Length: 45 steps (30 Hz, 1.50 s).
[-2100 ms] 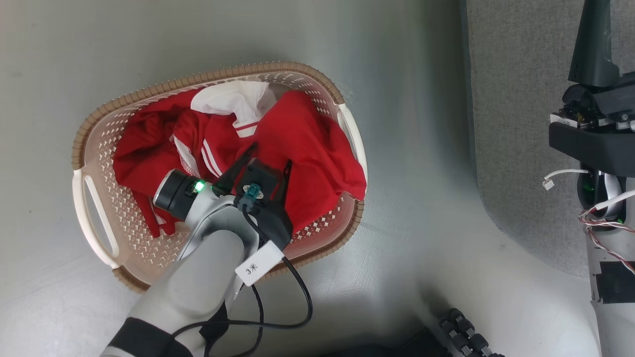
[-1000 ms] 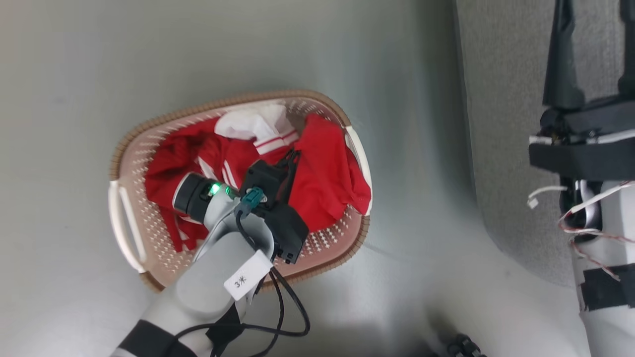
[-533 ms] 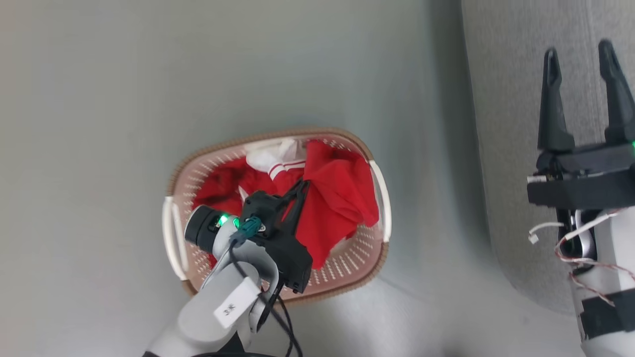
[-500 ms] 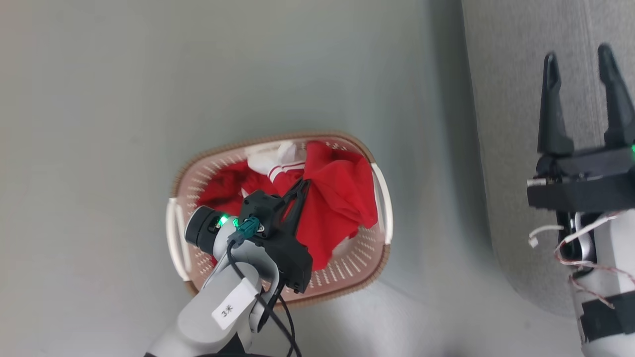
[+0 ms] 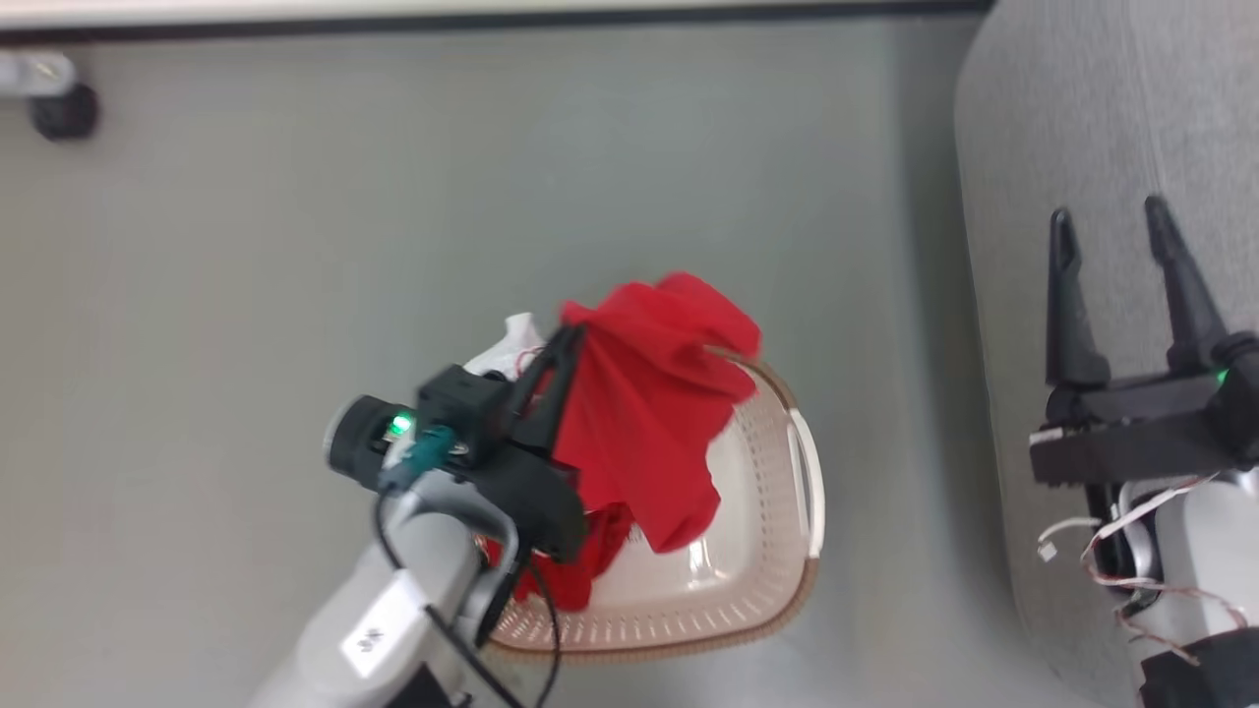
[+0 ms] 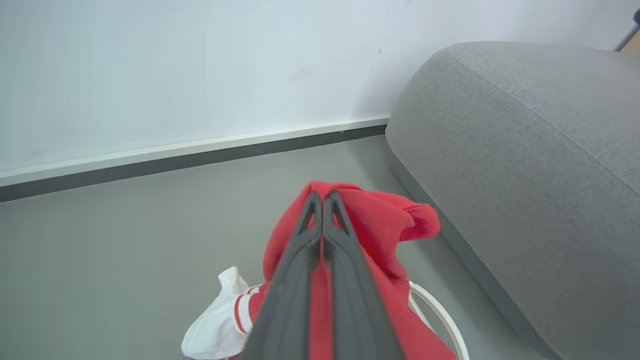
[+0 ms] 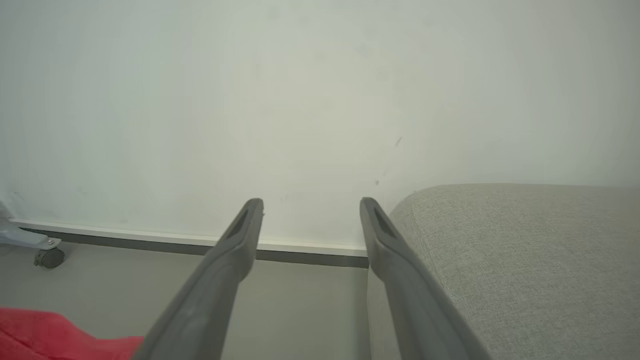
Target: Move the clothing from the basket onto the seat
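Between the left gripper's [image 6: 322, 198] clamped jaws: soft red clothing [image 5: 644, 433], hanging over perforated basket [image 5: 733, 612]. Right gripper [image 5: 1107, 211] jaws apart, grey fabric seat [image 5: 1082, 118] beside.

Bright red clothing [image 5: 649, 433], white cuff [image 6: 220, 320] red-striped; cream perforated basket [image 5: 733, 556], brown rim [image 5: 679, 649]; grey seat [image 5: 1082, 128]; grey floor [image 5: 246, 295].

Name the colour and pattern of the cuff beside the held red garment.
White with red stripes; the cuff shows best in the left wrist view.
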Motion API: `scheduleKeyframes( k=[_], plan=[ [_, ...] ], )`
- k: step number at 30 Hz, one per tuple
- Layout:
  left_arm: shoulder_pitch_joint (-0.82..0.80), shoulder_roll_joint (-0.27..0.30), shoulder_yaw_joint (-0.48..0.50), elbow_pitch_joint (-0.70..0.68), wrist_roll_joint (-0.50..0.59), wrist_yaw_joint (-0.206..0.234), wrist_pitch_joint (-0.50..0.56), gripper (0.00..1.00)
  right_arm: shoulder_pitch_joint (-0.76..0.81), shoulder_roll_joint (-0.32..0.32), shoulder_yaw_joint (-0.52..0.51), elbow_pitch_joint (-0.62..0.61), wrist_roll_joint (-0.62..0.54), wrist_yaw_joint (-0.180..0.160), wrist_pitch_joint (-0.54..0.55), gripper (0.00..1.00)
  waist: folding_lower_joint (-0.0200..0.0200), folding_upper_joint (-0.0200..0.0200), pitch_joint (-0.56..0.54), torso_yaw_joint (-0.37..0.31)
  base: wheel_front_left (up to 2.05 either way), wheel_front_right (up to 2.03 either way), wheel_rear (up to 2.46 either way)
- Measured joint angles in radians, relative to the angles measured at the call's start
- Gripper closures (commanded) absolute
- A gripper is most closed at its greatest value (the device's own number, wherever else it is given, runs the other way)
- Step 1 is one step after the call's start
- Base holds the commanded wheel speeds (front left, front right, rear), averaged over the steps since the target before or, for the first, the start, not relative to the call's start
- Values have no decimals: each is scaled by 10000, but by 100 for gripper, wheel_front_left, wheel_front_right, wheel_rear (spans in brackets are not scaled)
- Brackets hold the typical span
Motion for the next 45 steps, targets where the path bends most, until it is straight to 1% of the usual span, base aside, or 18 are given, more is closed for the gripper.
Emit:
scheduleKeyframes(
  k=[2,5,8,10,12,14,17,25,29,34,35,40,41,45],
  plan=[
    [19,184,159,-203,33,-81,0,100,119,35,36,96,0,71,0,0,0,0,-264,116,0,0,0],
    [23,397,393,-493,59,-96,0,100,286,113,123,226,0,73,2,0,0,0,-673,278,0,0,0],
    [21,585,571,-719,86,-209,0,100,393,184,259,408,0,86,2,0,-1,0,-1080,418,0,0,0],
    [20,690,637,-834,219,-263,0,100,502,228,368,527,0,167,2,0,0,-1,-1349,498,0,0,0],
    [7,784,685,-970,270,-437,0,100,616,299,545,746,0,176,2,0,0,-1,-1758,601,0,0,0],
    [-12,878,673,-1016,322,-619,0,100,727,385,729,978,0,263,2,0,0,0,-2171,679,0,0,0],
    [-39,909,660,-1005,322,-759,0,100,810,403,915,1187,-2,293,2,0,0,-1,-2579,732,0,0,0],
    [-246,803,568,-550,309,-955,0,100,1268,504,1542,1741,52,426,2,0,0,0,-3650,805,0,0,0],
    [-267,658,437,-272,307,-1041,0,100,1455,652,2104,1969,176,508,4,0,0,0,-4184,822,0,0,0],
    [-267,401,209,-105,295,-1058,2,100,1623,765,2819,2205,291,512,4,0,-1,0,-4843,831,0,0,0],
    [-267,351,173,-105,293,-1127,4,100,1663,786,2963,2247,334,512,4,0,-1,-1,-4965,832,0,0,0],
    [-267,176,36,-50,263,-1139,113,100,1658,802,4312,2485,746,512,4,0,-1,-1,-5498,850,0,0,0],
    [-267,176,36,-50,263,-1139,113,100,1658,802,4312,2485,746,512,4,0,-1,-1,-5498,850,0,0,0],
    [-290,63,-12,13,234,-1143,217,100,1414,792,5216,2867,993,512,4,0,0,0,-5764,881,0,0,0]
  ],
)
